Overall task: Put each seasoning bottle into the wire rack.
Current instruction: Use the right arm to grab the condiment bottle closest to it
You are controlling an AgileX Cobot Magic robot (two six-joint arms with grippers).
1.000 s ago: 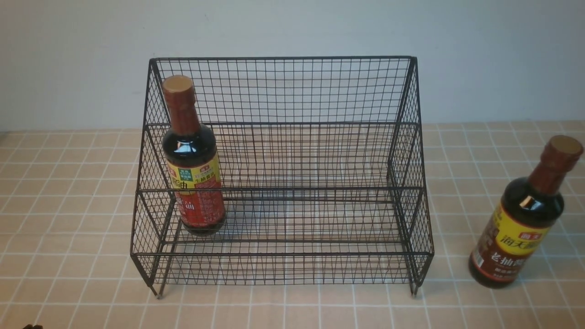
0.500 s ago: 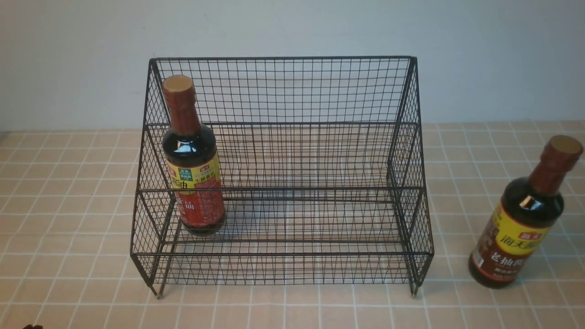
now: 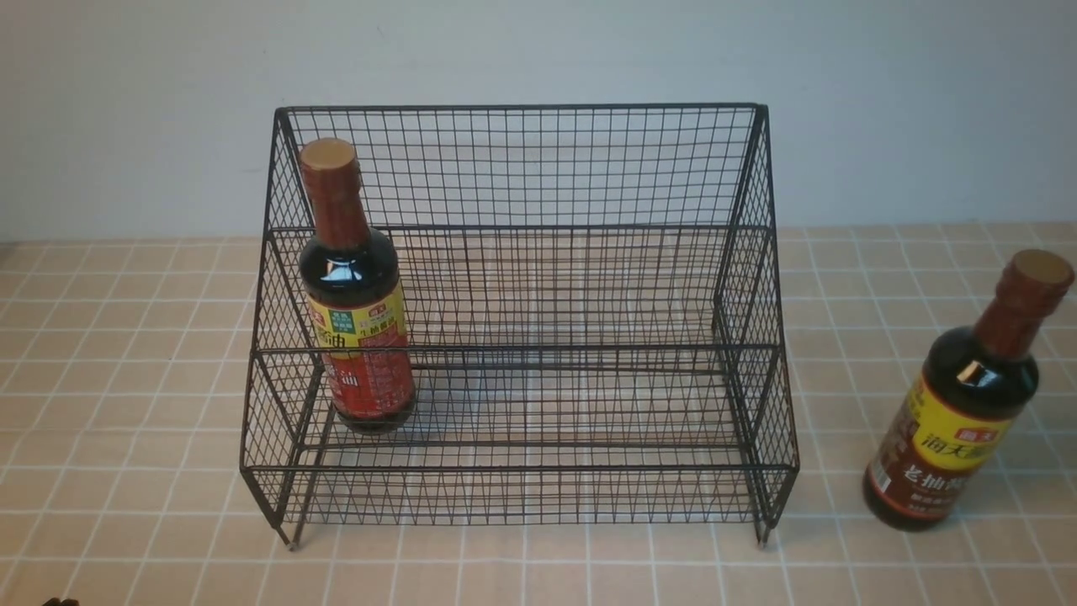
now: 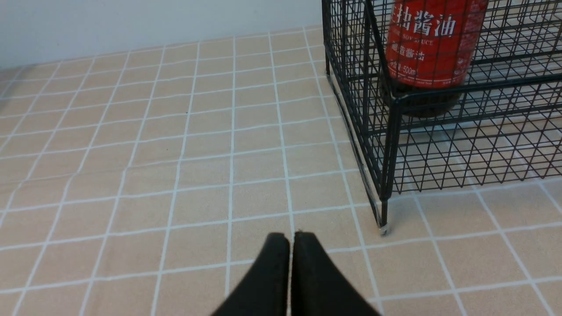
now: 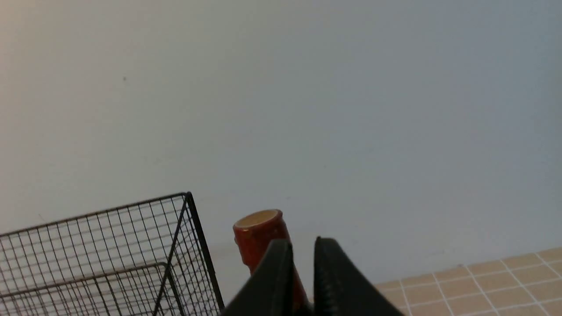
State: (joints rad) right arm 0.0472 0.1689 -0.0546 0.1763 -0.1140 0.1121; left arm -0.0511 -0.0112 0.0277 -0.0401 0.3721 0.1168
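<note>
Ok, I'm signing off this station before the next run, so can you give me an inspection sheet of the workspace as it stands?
Surface: tan tiled tabletop, no spills seen.
Job's things: black wire rack upright; red-label bottle standing on its lower tier, left end; brown-label bottle upright on the table, right of the rack, apart from it.
Clutter: nothing seen.
Grippers: left claw shut, empty, low by the rack's front left leg; right claw slightly open, empty, pointed toward the brown-label bottle's cap.
Cables: nothing seen.
Surroundings: plain pale wall behind.
</note>
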